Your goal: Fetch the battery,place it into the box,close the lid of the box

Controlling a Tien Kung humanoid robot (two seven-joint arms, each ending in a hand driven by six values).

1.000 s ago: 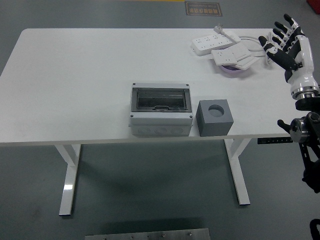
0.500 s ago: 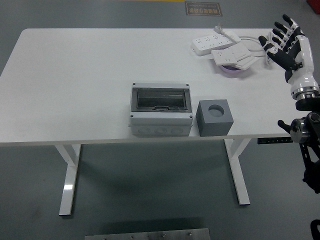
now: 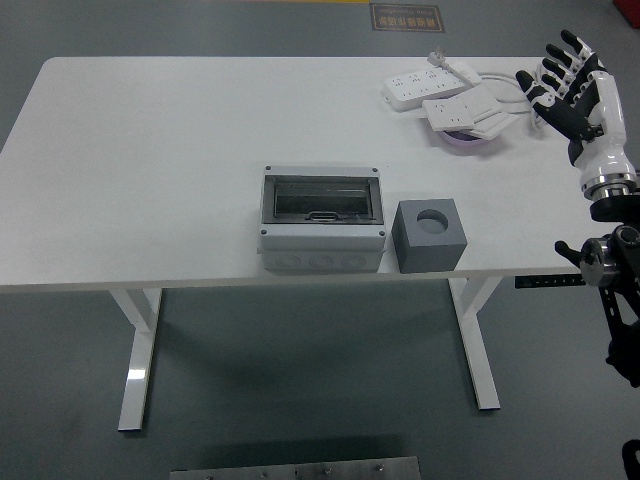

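White table (image 3: 150,170) on grey floor. Grey plastic box w/ clear lid (image 3: 321,232) is set near front edge, grey cube w/ round hole (image 3: 429,235) just right. Right hand (image 3: 571,88) is raised far right, fingers spread, nothing held. Battery can't be made out.

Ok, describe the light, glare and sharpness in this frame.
Head view: even overhead light, sharp across the frame; the white table is bright but keeps its edges; soft shadows fall under it on the floor; the box lid shows dim reflections, so its inside is hard to read; the right hand is crisp, no motion blur.
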